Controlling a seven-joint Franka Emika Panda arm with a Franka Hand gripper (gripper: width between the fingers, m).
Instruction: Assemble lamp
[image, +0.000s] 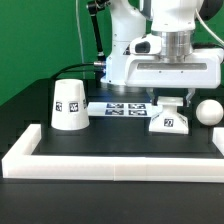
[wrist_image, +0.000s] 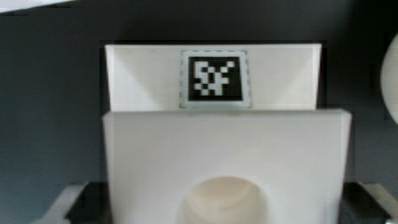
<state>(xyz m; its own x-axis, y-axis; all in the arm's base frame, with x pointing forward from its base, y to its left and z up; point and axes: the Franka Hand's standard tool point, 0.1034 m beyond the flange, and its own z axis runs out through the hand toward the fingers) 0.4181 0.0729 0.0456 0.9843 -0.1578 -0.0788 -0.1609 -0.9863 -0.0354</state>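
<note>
The white base block (image: 168, 120) stands on the black table right of centre, its tag facing the front. In the wrist view the base block (wrist_image: 214, 130) fills the middle, with its tag on the far part and its round socket near the camera. My gripper (image: 167, 101) comes straight down on it. The dark fingers (wrist_image: 79, 203) lie flush against both sides of its top plate, shut on that plate. The round bulb (image: 207, 111) lies just beyond it at the exterior view's right. The cone shade (image: 70, 103) stands upright at the exterior view's left.
The marker board (image: 122, 108) lies flat between the shade and the base. A long low white border rail (image: 110, 164) runs along the front and turns up both sides. A green wall stands behind.
</note>
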